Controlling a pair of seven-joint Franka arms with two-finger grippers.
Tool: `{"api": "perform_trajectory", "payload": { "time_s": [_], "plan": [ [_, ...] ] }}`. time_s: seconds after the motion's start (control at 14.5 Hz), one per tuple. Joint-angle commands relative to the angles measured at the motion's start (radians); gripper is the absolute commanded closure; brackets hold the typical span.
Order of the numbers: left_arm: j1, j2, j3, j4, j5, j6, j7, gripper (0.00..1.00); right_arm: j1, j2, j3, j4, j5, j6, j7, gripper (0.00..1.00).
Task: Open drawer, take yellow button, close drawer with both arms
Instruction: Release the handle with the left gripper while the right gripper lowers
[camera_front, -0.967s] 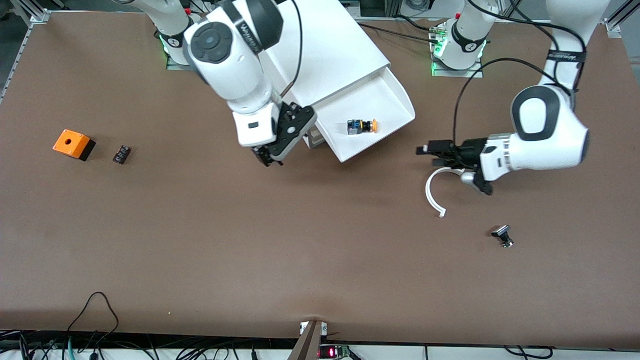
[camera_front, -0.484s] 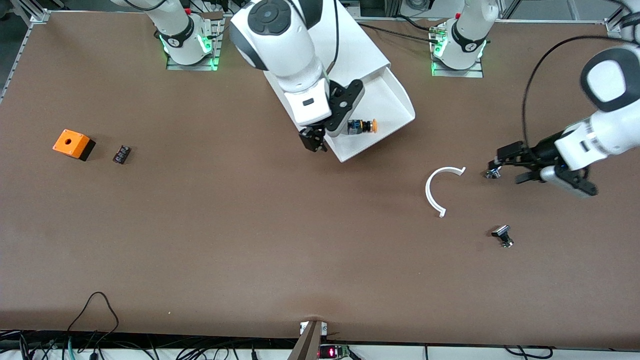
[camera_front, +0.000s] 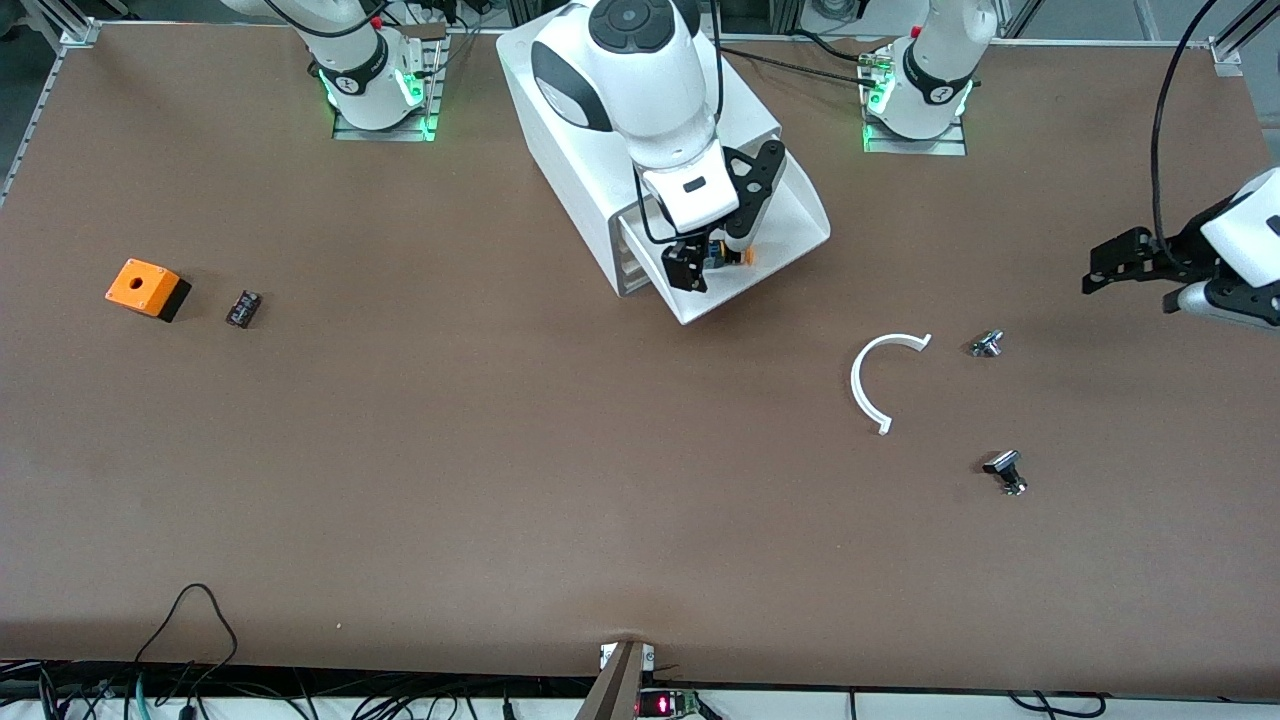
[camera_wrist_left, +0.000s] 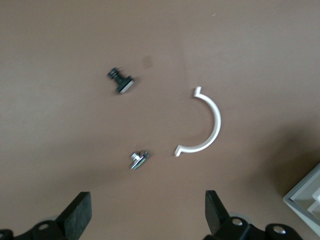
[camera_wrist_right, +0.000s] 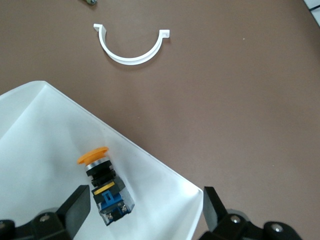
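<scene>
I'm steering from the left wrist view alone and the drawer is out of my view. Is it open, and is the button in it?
Observer: Yes. The drawer stands pulled out of the cabinet, and the button lies on its side inside it.
Operator: Where is the right end effector?
Observer: The right end effector hangs over the button with its fingers open on either side of it, not gripping it yet.
Operator: And how does my own arm look from outside?
Observer: The left end effector is open and holds nothing, over the table toward the left arm's end, away from the cabinet.
</scene>
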Motion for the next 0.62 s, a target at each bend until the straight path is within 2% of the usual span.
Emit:
{"api": "perform_trajectory", "payload": {
  "time_s": [0.0, 0.28, 0.55],
  "plan": [
    [-0.024, -0.02, -0.001, 0.013, 0.077, -0.038, -0.126, 0.0, 0.024, 0.031, -0.014, 0.04, -0.006, -0.006, -0.031, 0.0],
    [-0.027, -0.051, -0.002, -0.034, 0.077, -0.069, -0.281, 0.0, 0.029, 0.054, -0.015, 0.03, -0.008, -0.009, -0.088, 0.0],
    [-0.036, -0.059, -0.004, -0.036, 0.075, -0.084, -0.313, 0.0, 0.024, 0.054, -0.015, 0.012, -0.001, -0.009, -0.125, 0.0]
  ]
}}
